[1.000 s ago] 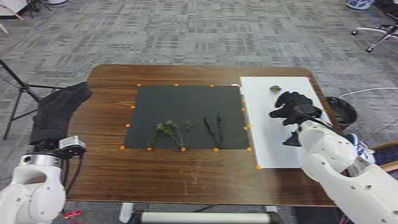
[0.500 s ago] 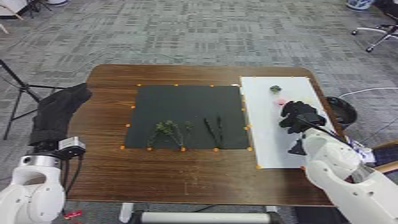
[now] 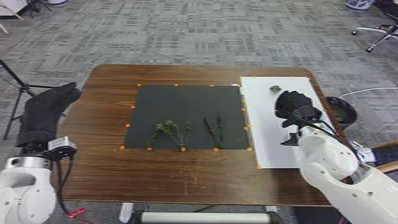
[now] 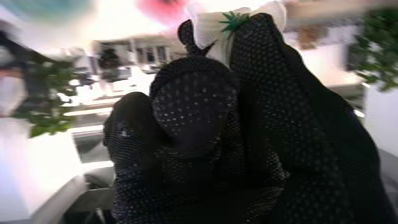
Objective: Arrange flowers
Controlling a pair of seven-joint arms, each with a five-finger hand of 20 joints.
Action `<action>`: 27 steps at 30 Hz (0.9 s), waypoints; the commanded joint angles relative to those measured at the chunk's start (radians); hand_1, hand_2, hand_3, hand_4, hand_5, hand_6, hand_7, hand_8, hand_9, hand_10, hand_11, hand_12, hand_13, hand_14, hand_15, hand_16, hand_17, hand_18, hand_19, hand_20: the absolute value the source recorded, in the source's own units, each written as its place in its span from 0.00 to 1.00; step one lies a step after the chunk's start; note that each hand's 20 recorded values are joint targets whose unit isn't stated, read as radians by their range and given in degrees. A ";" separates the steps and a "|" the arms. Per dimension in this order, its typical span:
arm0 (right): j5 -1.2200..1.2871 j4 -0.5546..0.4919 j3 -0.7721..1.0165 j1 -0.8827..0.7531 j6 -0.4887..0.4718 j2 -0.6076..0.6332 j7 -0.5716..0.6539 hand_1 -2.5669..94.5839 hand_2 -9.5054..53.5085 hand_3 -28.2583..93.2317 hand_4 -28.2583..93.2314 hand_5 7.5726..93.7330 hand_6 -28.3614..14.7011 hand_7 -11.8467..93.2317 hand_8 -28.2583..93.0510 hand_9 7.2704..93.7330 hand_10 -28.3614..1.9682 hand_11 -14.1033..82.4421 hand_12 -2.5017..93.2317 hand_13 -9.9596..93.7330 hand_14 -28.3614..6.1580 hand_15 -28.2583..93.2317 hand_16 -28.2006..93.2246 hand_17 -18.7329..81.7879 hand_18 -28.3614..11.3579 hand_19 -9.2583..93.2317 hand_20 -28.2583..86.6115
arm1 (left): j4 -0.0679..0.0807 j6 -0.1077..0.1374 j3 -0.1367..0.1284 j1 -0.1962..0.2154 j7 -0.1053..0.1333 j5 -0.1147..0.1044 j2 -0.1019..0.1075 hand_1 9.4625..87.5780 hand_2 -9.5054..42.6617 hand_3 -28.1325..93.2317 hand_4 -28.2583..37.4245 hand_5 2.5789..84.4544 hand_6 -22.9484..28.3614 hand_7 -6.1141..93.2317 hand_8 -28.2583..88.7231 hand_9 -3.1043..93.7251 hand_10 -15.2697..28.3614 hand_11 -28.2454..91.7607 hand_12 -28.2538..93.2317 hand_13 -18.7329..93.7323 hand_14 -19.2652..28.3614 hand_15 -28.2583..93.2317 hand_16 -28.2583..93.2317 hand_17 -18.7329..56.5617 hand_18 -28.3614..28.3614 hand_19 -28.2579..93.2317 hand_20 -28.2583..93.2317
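Observation:
My right hand (image 3: 295, 104) is over the far part of the white sheet (image 3: 271, 150), close to a small pale green flower head (image 3: 275, 89). In the right wrist view, my right hand (image 4: 200, 110) has a pale bloom (image 4: 206, 25) with green sepals just beyond it and a blurred pink bloom (image 4: 163, 9) farther off. Whether it holds a stem cannot be seen. Leafy green sprigs (image 3: 167, 129) and thin dark stems (image 3: 213, 132) lie near the front of the dark mat (image 3: 178, 102). Off the table's left edge, my left hand (image 3: 46, 107) is open and holds nothing.
Orange markers line the mat and sheet on the brown table (image 3: 187, 177). Beyond the table's right edge stands a round black container (image 3: 345, 110). A tripod (image 3: 13, 95) is at the left, and an office chair (image 3: 382, 32) stands at the far right.
My right hand moved a little away from me and the pink bloom that showed beside it half a second ago no longer shows in the head view. My left hand shifted outward to the left.

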 commanded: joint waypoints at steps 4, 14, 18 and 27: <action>0.338 -0.137 -0.194 0.444 -0.260 0.004 -0.070 0.67 0.00 0.69 0.15 0.79 0.60 0.34 0.40 0.90 0.57 0.23 0.44 0.93 0.71 0.67 0.51 0.77 0.39 0.97 0.66 | 0.018 0.106 -0.066 0.056 -0.002 -0.031 0.005 0.11 0.60 0.76 0.00 0.66 0.42 0.22 0.16 0.56 0.69 0.40 0.32 0.49 0.77 0.39 0.24 0.30 0.71 0.31 0.36; 0.515 -0.073 -0.396 0.638 -0.436 -0.225 -0.087 0.67 0.00 0.69 0.15 0.79 0.59 0.34 0.40 0.90 0.55 0.22 0.45 0.93 0.72 0.67 0.52 0.76 0.39 0.97 0.66 | 0.034 0.141 -0.090 0.077 -0.035 -0.031 -0.001 0.09 0.80 0.78 0.00 0.70 0.41 0.22 0.16 0.58 0.69 0.40 0.32 0.51 0.77 0.40 0.24 0.30 0.70 0.32 0.36; 0.502 -0.028 -0.465 0.671 -0.461 -0.320 -0.124 0.67 0.00 0.69 0.15 0.79 0.59 0.34 0.40 0.90 0.55 0.22 0.45 0.93 0.71 0.67 0.52 0.76 0.40 0.97 0.66 | 0.037 0.135 -0.079 0.067 -0.040 -0.027 0.002 0.10 0.80 0.79 0.00 0.71 0.41 0.22 0.16 0.58 0.69 0.40 0.32 0.51 0.77 0.40 0.24 0.31 0.70 0.32 0.36; 0.451 0.086 -0.538 0.674 -0.551 -0.492 -0.198 0.67 0.00 0.69 0.15 0.79 0.60 0.34 0.40 0.90 0.55 0.22 0.45 0.93 0.72 0.67 0.52 0.76 0.39 0.97 0.66 | 0.036 0.132 -0.060 0.046 -0.035 -0.025 0.020 0.11 0.78 0.79 0.00 0.72 0.42 0.22 0.16 0.58 0.69 0.40 0.32 0.51 0.77 0.40 0.24 0.31 0.70 0.32 0.36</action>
